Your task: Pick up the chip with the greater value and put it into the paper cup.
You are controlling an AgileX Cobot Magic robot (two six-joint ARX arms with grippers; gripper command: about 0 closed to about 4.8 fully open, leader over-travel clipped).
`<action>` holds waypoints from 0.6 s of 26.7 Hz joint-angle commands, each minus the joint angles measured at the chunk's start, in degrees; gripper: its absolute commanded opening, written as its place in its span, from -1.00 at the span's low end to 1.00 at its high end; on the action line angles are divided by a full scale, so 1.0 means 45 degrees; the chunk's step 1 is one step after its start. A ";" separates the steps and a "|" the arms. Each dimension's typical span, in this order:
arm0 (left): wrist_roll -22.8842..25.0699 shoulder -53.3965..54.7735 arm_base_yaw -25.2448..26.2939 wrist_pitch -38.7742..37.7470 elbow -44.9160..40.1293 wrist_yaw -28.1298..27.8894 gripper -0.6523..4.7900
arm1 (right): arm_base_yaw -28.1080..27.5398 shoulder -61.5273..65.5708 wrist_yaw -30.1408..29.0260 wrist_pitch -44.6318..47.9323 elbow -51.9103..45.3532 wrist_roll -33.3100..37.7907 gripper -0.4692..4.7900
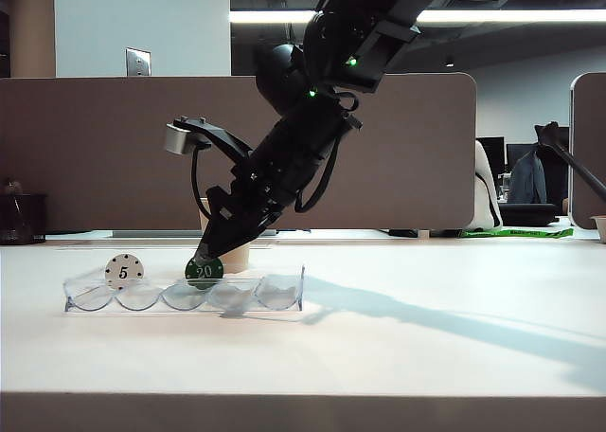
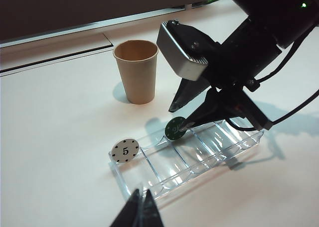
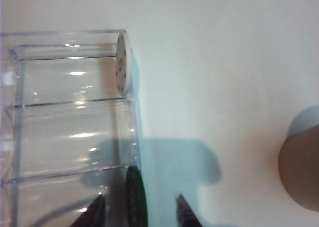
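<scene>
The white table [image 1: 454, 356] is the largest surface and offers wide bare room from the 3 o'clock side round to 6 o'clock of the tray in the exterior view; nothing stands there but the arm's shadow. The right arm slants down from 1 o'clock to the clear chip tray [image 1: 275, 295], whose scalloped wall is the edge to mind on any lift. The paper cup [image 2: 136, 70] stands upright and apparently empty on the table, near the tray, at about 11 o'clock of the green chip in the left wrist view, with open table between them.

No part of the task looks done yet: the green 20 chip [image 2: 175, 128] stands on edge in a middle slot of the tray, and the right gripper [image 3: 139, 209] has its jaws apart, one finger on each face of the chip, not yet clamped. Closing, lifting clear of the tray wall and carrying to the cup all remain. The white 5 chip [image 2: 124, 150] sits at the tray's end slot, apart. The left gripper [image 2: 141, 212] hangs back with its jaws together.
</scene>
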 commanded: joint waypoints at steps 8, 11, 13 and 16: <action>-0.0005 0.0000 0.0000 0.0165 0.0063 0.0058 -0.76 | -0.0146 0.0024 0.0078 0.0772 0.0063 -0.0024 -0.14; -0.0005 0.0000 0.0000 0.0165 0.0063 0.0058 -0.76 | -0.0170 0.0078 0.0083 0.0792 0.0063 0.0029 -0.16; 0.0000 0.0000 0.0000 0.0165 0.0063 0.0058 -0.76 | -0.0180 0.0136 0.0063 0.0767 0.0063 0.0029 -0.18; 0.0000 0.0000 0.0000 0.0160 0.0063 0.0058 -0.76 | -0.0146 0.0151 0.0063 0.0685 0.0063 0.0029 -0.18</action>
